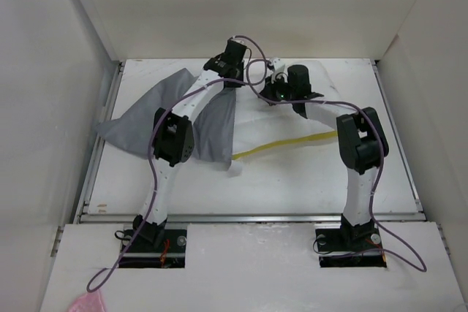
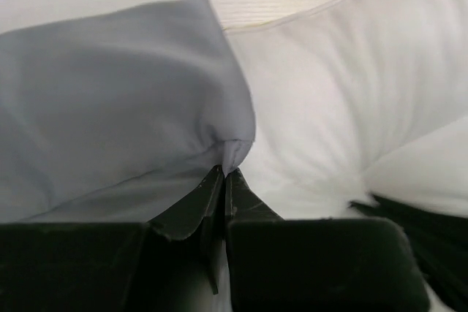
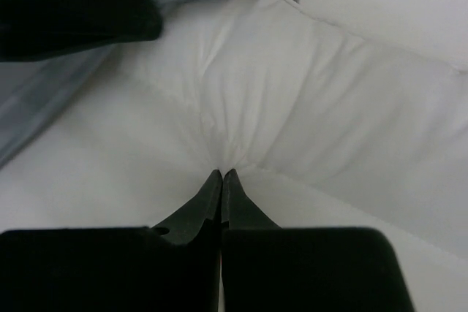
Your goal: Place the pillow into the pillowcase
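The pillowcase [image 1: 139, 118] is thin, limp grey cloth: light, apt to slide on the smooth tabletop [image 1: 292, 188] and to collapse shut, so it is best taken at a hem or corner of its mouth, ideally at 2 points to keep the opening spread. The pillow [image 3: 307, 85] is a plump white cushion, light but bulky and springy. It will sag from a single pinch, and its cover may slip out of narrow fingertips, so a corner or seam is the safer hold. The pillowcase lies in loose folds on the far left of the tabletop, and its right edge overlaps the pillow, which fills the far right. The yellow band [image 1: 292, 142] shows along the pillow's near edge. The left gripper [image 2: 224, 173] has its jaws together, clamped on a small tuck at the pillowcase's right edge, just where grey meets white. The right gripper [image 3: 221, 174] likewise has its jaws pressed together on a pinch of the pillow's cover, with creases fanning out from the tips. Both grips look shallow, so a hard tug could probably pull either free.
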